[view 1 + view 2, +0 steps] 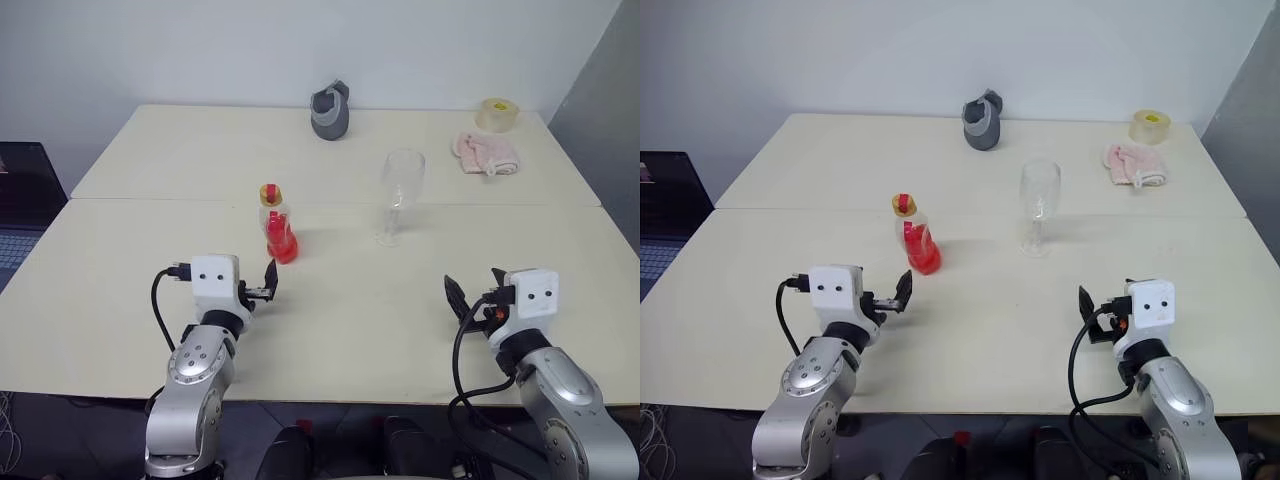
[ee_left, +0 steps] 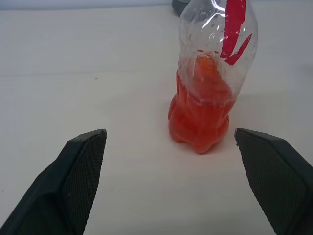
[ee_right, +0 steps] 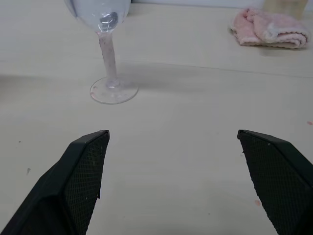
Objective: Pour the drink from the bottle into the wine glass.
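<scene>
We judge the small clear plastic bottle (image 1: 277, 226) with its bulbous base, narrow neck, yellow screw cap (image 1: 270, 194) and red-and-white label to be light, since the bright red translucent drink (image 2: 199, 117) fills only its lower part. The thin wall will likely give under a firm squeeze, and smooth plastic may slip, so we would take hold around the body just above the bulge, where the shape narrows. The cap looks to be on, which would have to come off before any pouring.

The tall clear stemmed wine glass (image 1: 398, 196), with a round foot and tulip-shaped bowl, looks empty, fragile and top-heavy. We would steady it at the stem (image 3: 108, 53) or leave it standing.

Both stand upright on the pale cream counter (image 1: 120, 260), apart from each other, the bottle to the left of the glass and slightly nearer to us.

Our left gripper (image 1: 268, 283) sits just short of the bottle, pointing at it, jaws spread wide and holding nothing; in the left wrist view the bottle stands between the two black fingers (image 2: 73, 181) but beyond them. Our right gripper (image 1: 456, 298) is also wide open and empty, well short of the glass, which lies ahead and to its left.
</scene>
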